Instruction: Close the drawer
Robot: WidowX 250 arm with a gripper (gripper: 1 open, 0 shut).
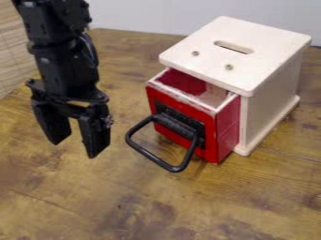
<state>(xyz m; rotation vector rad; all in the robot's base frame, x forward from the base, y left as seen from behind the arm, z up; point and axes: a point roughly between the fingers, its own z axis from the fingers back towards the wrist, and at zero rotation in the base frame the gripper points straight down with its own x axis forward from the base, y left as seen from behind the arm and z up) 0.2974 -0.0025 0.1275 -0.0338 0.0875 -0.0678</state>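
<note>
The glossy red drawer (189, 117) sticks out partly from the front of the cream-white cabinet (251, 66), its inside showing at the top. Its large black loop handle (163, 142) sticks out above the table in front of it. My black gripper (74, 139) hangs to the left of the drawer, fingers pointing down just above the table, open and empty. It is apart from the handle by a small gap.
The cabinet has a slotted top and stands at the right on the wooden table (150, 206). A pale wall runs behind the table.
</note>
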